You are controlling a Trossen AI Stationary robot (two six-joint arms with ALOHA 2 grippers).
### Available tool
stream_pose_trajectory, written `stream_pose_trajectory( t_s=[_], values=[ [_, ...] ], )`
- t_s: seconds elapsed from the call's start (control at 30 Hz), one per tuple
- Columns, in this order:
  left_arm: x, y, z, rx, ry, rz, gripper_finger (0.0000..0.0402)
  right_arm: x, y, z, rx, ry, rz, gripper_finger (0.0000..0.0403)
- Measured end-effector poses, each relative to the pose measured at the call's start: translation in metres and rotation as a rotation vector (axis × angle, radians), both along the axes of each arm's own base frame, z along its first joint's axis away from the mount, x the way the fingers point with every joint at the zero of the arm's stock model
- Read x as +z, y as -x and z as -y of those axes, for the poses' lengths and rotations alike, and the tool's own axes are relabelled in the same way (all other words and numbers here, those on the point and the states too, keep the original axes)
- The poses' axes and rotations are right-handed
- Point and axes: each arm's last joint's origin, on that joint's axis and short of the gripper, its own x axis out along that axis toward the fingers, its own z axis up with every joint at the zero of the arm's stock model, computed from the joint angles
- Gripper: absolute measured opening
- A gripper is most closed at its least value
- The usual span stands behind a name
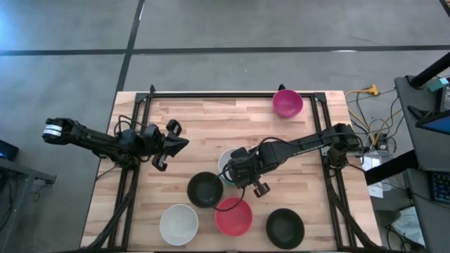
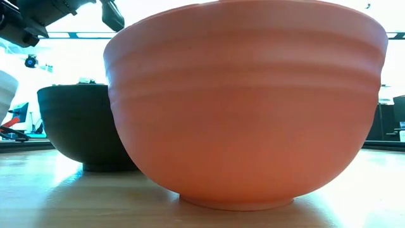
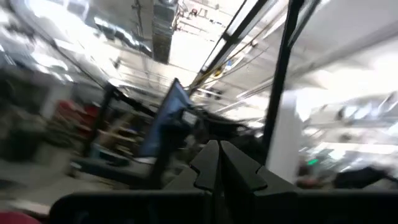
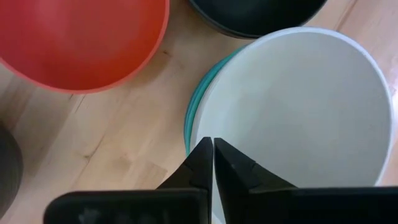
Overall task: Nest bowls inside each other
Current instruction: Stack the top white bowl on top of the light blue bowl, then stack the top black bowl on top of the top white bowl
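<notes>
Near the table's middle a white bowl (image 1: 226, 160) (image 4: 298, 112) sits nested in a teal bowl (image 4: 194, 106). My right gripper (image 1: 240, 173) (image 4: 213, 146) is shut and stands over this white bowl's rim. A black bowl (image 1: 205, 190), a red bowl (image 1: 233, 216) (image 2: 247, 101), a second white bowl (image 1: 178, 224) and a second black bowl (image 1: 285, 228) stand upright toward the near edge. A magenta bowl (image 1: 287, 102) stands at the far edge. My left gripper (image 1: 176, 144) (image 3: 217, 149) is shut, raised at the table's left and holding nothing. My right gripper's shut fingers (image 4: 202, 158) point down over the nested white bowl's rim (image 4: 198, 127), on the side toward the red bowl. The fingers cover that spot, so I cannot tell whether they touch the rim.
The table's black frame rails (image 1: 232, 93) run along the far edge and both sides. Cables and equipment (image 1: 380, 140) lie off the right edge. Bare wood shows on the far half between the arms (image 1: 218, 119).
</notes>
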Motion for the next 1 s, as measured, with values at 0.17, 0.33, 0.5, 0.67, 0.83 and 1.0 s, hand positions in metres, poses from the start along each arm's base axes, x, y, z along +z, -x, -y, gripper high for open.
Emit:
stream_pose_trajectory(
  t_s=[0.17,0.33,0.5,0.67,0.83,1.0],
  values=[
    [0.004,0.001,0.000,-0.115,0.168,0.026,0.0000,0.004,0.002,0.000,-0.014,-0.007,0.008,0.0009],
    [0.010,0.005,-0.001,-0.192,0.269,0.092,0.0000,0.016,0.001,0.000,-0.018,-0.018,0.047,0.0009],
    [0.012,0.006,-0.001,-0.155,0.262,0.114,0.0000,0.030,-0.002,0.000,-0.025,-0.034,0.094,0.0009],
    [0.017,0.011,-0.001,-0.165,0.228,0.137,0.0000,0.040,-0.003,-0.001,-0.070,-0.059,0.123,0.0009],
    [0.019,0.010,0.000,-0.169,0.201,-0.031,0.0000,0.044,-0.003,-0.001,-0.117,-0.076,0.122,0.0009],
    [0.034,0.007,0.001,-0.121,0.122,-0.410,0.0000,0.043,-0.001,0.000,-0.172,-0.094,0.111,0.0009]
  ],
)
